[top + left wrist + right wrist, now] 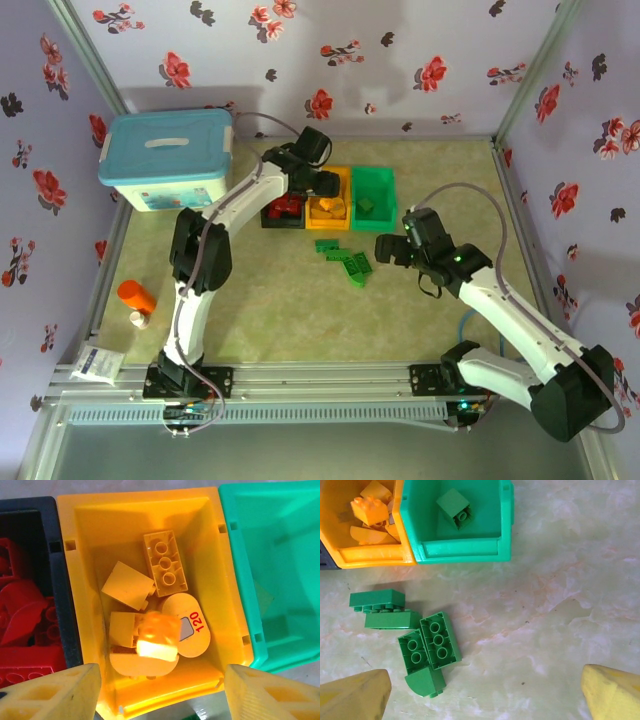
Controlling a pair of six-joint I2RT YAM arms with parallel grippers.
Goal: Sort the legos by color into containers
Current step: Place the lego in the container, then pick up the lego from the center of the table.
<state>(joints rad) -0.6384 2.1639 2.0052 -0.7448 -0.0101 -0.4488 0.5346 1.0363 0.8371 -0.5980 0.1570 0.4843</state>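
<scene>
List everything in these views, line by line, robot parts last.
black bin: one, black, left of row.
yellow bin: one, orange-yellow, middle.
green bin: one, green, right.
red legos: several, red, in black bin.
yellow legos: about six, yellow, in yellow bin.
green legos: about five, green, on table before bins; one more in green bin.
storage box: one, white, light-blue lid, far left.
orange cylinder: one, orange, near left.
white packet: one, white, near-left edge.
left gripper: one, yellow, open over yellow bin.
right gripper: one, yellow, open over loose green legos.
</scene>
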